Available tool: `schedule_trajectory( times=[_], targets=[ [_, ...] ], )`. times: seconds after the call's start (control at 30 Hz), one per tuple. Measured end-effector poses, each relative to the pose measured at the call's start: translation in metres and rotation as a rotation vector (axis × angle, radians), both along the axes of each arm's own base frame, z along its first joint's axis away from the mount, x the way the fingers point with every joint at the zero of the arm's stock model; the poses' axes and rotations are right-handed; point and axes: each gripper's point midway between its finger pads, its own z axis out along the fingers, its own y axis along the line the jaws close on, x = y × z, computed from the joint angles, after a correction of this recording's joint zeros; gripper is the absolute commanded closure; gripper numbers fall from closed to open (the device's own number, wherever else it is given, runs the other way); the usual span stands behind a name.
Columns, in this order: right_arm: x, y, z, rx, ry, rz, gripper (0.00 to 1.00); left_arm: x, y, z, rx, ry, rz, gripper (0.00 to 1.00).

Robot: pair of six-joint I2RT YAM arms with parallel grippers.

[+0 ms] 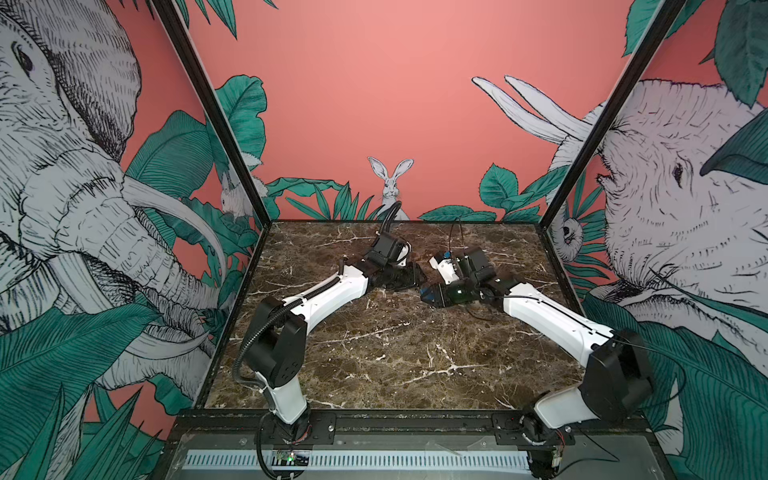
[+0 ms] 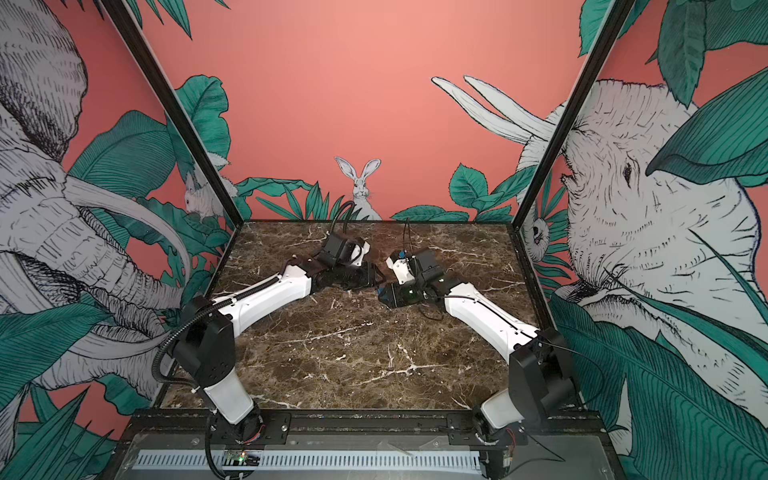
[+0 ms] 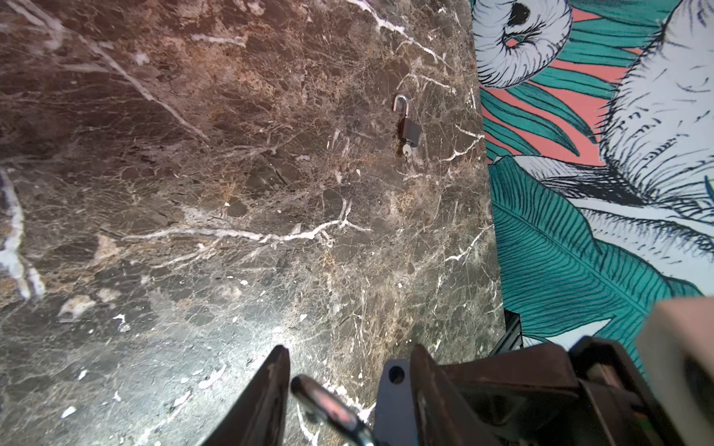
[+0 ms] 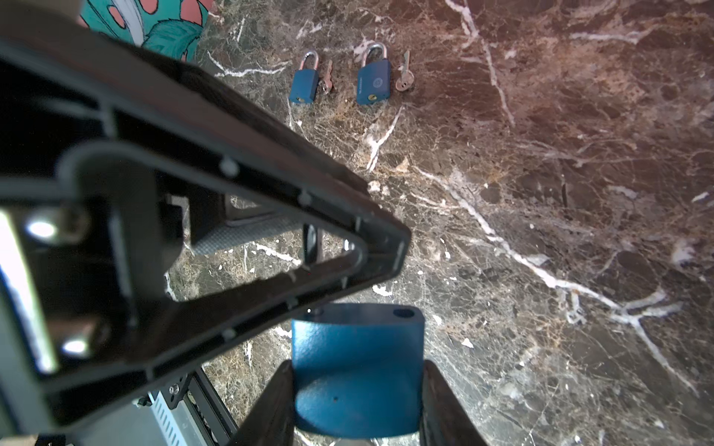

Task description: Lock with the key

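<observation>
One grainy blue padlock, veined marble

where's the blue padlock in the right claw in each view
Top view: blue padlock near the middle of the marble table.
Top view: same spot.
Left wrist: a blue corner, close to the lens.
Right wrist: big, close to the lens.
Shared landmark: the marble table.

Found the left gripper at 10 o'clock of the right gripper, just 12 o'clock of the middle of the table, a padlock between the right jaws. Noted a second padlock and third padlock side by side toward the 9 o'clock edge, a key between them, and a fourth padlock near the 3 o'clock edge.
</observation>
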Motion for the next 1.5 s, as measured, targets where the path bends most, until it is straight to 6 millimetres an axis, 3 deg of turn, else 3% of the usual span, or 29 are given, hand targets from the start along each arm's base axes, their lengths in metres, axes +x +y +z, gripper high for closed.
schedule_trajectory(
  times=[0.73,1.5],
  targets=[
    [-0.0003,0.0051,-0.0054,-0.024,0.004,0.015,0.78,0.0017,-0.0004,-0.0004,0.000,-0.003,0.003,0.75],
    [0.0010,0.0038,-0.0059,-0.032,-0.001,0.009,0.78,0.0062,-0.0015,0.0034,-0.019,-0.010,0.021,0.90]
  ],
)
